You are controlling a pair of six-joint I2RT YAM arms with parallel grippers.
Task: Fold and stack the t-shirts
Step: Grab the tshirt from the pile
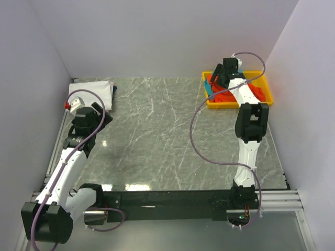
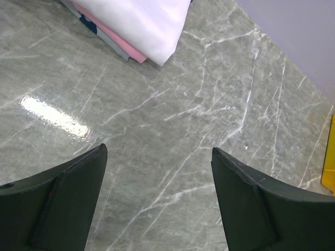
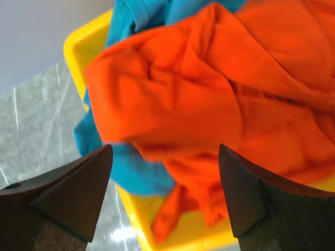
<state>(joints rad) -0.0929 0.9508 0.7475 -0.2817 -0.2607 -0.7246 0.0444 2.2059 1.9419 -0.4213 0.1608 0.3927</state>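
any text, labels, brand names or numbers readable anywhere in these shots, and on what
None can be read.
The orange t-shirt, the teal t-shirt, the folded white t-shirt and the yellow tray show no lettering.
A dark mark under the white t-shirt is too small to tell.

Grey marble table (image 1: 167, 136), yellow tray (image 1: 267, 89) at far-right corner, pale walls (image 1: 157, 36)

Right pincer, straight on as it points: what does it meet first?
The right pincer would most likely meet the orange t-shirt, heaped in the yellow tray; how far off is unclear.
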